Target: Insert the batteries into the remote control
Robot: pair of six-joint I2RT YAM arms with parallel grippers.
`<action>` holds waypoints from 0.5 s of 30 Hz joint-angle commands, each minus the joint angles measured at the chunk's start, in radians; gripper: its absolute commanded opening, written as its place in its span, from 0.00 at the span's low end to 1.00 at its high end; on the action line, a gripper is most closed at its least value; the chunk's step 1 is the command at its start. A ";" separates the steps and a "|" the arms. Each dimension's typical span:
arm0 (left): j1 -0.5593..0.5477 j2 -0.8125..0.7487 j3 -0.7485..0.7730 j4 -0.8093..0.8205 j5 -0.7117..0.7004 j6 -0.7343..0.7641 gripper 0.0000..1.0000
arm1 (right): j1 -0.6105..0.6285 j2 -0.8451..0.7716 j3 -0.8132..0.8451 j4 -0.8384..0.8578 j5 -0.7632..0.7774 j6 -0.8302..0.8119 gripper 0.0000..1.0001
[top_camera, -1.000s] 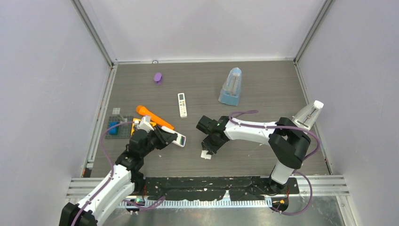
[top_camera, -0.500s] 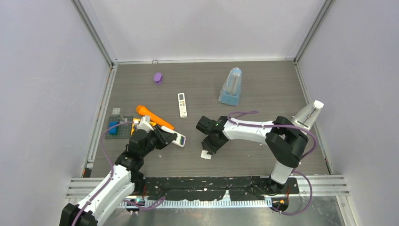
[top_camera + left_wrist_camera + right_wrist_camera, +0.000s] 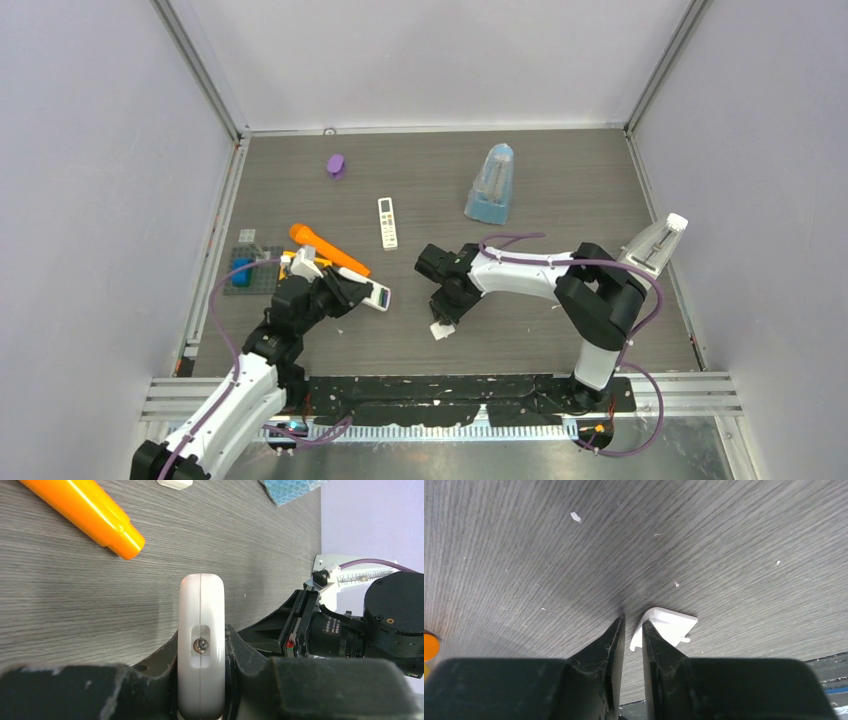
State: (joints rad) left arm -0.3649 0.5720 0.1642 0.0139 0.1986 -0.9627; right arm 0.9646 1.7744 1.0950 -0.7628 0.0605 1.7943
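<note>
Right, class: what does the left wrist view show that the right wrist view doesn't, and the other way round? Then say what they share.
Only the left wrist view: the left gripper shut on a white remote, held edge-on, with the right arm beyond. Only the right wrist view: the right gripper, jaws nearly together at the edge of a small white cover; whether they grip it is unclear. Both: the grey wood-grain table and, it seems, the orange object.
</note>
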 commanded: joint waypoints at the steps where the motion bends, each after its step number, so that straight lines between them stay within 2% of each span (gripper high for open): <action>1: 0.017 -0.029 0.022 -0.004 -0.001 0.028 0.00 | -0.005 0.029 0.034 -0.034 0.031 -0.044 0.19; 5: 0.024 -0.036 0.027 -0.008 0.002 0.028 0.00 | -0.004 0.033 0.025 -0.044 0.032 -0.079 0.06; 10: 0.027 -0.029 0.036 -0.011 0.020 0.027 0.00 | -0.004 0.005 0.016 -0.023 0.062 -0.142 0.05; 15: 0.030 -0.027 0.054 -0.011 0.074 0.012 0.00 | -0.004 -0.124 -0.014 0.064 0.143 -0.260 0.05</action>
State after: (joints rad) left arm -0.3443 0.5488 0.1642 -0.0216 0.2153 -0.9565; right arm 0.9649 1.7729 1.1049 -0.7532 0.0887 1.6409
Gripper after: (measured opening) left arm 0.232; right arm 0.064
